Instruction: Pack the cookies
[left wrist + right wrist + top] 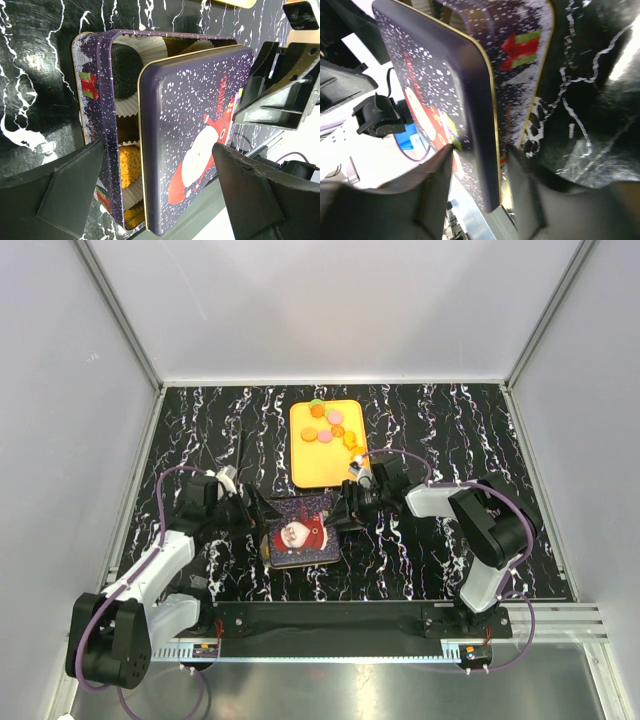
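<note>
A dark blue tin (322,502) with a Santa lid (300,538) lies between my grippers. The lid (200,125) sits shifted off the tin (97,100), so one side is uncovered. There a black cookie (125,70) and an orange cookie (129,165) lie in white paper cups. Several loose cookies (335,418), orange, pink and green, lie on a yellow tray (315,468) behind the tin. My right gripper (345,512) is closing on the lid's edge (485,115). My left gripper (252,512) is open, its fingers (65,190) spread either side of the tin.
The tabletop is black marble pattern (430,430), with white walls around. The right gripper (280,95) shows at the right of the left wrist view. A metal rail (330,620) runs along the near edge by the arm bases.
</note>
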{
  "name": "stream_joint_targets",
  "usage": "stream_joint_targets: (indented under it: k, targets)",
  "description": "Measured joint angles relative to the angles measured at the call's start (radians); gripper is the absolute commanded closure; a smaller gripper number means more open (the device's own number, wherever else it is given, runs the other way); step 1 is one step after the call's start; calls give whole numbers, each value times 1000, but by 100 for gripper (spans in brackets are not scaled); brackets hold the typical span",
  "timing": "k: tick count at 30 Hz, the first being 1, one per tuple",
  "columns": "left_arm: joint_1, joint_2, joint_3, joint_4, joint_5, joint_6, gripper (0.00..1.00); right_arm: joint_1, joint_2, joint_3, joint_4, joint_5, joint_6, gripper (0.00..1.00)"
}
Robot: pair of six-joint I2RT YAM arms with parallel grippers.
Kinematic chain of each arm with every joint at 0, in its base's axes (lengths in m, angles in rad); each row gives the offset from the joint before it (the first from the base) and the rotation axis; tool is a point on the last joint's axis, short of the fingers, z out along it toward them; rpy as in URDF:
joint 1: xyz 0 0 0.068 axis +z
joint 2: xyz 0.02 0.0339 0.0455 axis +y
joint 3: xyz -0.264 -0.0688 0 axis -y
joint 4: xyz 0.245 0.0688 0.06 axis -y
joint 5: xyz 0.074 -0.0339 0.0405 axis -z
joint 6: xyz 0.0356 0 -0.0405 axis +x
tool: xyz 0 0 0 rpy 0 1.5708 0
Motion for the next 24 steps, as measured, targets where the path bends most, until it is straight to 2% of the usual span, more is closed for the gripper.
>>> stream_joint_targets:
  k: [5, 10, 24]
  targets:
    - [-19, 0, -4, 10, -2, -5, 4, 6, 0, 21, -14, 14, 2, 62]
    - [-52, 0, -21, 41, -24, -18, 4, 6, 0, 52, -51, 37, 0, 66]
    - [-93, 3, -28, 69, -64, -48, 5, 4, 13, 83, -82, 104, -4, 51]
